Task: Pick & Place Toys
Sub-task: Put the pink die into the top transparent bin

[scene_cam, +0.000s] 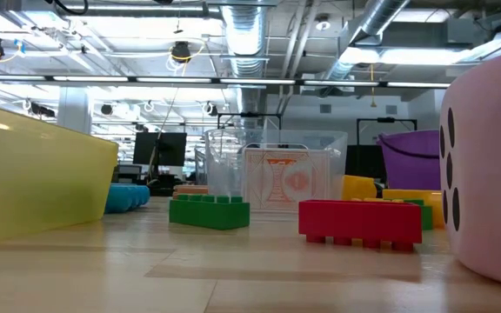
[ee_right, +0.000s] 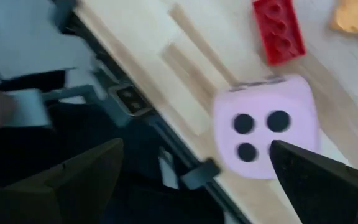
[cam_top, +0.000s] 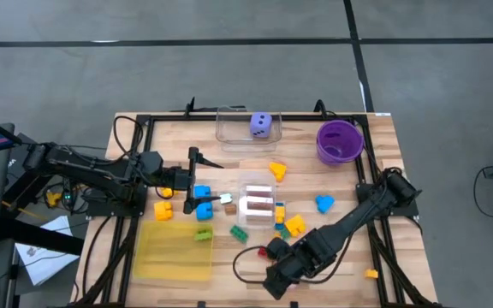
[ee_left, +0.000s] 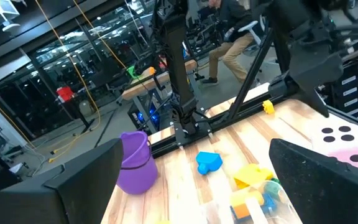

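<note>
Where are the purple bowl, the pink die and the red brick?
purple bowl (cam_top: pixel 339 142): high view, on its rim.
pink die (ee_right: pixel 266 127): right wrist view, on its dotted face.
red brick (scene_cam: pixel 359 221): low view, on its long side.

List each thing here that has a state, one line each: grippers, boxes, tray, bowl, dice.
Left gripper: open, holds nothing, over the table's left middle.
Right gripper: open, above the pink die, not gripping it.
Pink die: resting on the table's near edge, four dots facing the right wrist camera.
Purple die: inside the clear box at the far edge.
Yellow tray: upright, a green brick inside.
Purple bowl: upright.
</note>
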Robot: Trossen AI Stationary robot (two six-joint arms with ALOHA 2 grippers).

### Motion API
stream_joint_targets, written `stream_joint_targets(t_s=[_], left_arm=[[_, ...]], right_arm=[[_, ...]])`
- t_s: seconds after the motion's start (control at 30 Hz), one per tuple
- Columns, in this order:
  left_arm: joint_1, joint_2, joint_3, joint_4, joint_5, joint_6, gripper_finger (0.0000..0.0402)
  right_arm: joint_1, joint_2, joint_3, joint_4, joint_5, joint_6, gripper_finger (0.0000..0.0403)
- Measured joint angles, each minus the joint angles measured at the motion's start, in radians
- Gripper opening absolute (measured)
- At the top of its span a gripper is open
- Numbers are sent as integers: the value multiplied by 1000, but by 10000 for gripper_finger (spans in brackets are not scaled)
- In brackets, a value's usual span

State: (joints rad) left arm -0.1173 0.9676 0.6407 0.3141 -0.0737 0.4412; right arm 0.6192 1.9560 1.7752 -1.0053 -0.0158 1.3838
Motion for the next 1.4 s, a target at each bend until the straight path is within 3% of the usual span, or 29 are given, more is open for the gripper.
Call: stream_joint_targets(t_s=[0.5,0.9,1.4], left_arm=[[-1,0,0,-29,0,-33,400],[-2,0,0,-48,72,-70,400],[-2,0,0,-50,72,-83,400]], right_arm=[[64,92,6,-102,12,47,400],[67,143,7,-150,46,-38,400],[60,147,18,-203,65,-75,400]])
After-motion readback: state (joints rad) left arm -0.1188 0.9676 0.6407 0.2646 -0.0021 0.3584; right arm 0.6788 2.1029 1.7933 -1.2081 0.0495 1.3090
